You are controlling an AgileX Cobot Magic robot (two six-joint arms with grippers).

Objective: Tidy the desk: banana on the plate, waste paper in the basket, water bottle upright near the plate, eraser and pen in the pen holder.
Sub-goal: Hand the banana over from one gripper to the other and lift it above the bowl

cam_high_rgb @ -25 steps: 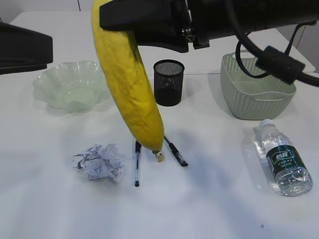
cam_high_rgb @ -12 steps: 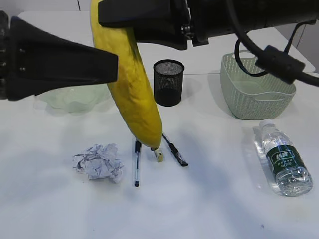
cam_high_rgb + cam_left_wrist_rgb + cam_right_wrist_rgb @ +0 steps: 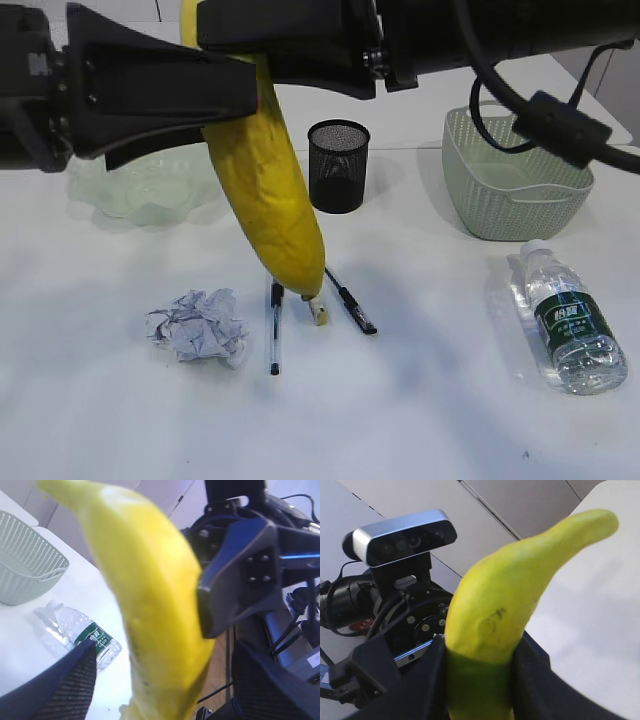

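Only the upper part of your exterior view is blocked: the right gripper [image 3: 262,55] clamps the banana [image 3: 265,190], which hangs above the desk [image 3: 430,400], top cut off by the frame. Your left gripper [image 3: 225,95], jaws spread and empty, sits beside it, hiding much of the plate [image 3: 140,190]. Open desk lies around the crumpled paper [image 3: 198,326], pens [image 3: 274,330] and half-hidden eraser [image 3: 320,314]. The water bottle [image 3: 572,322] lies flat near the right edge, label unreadable.
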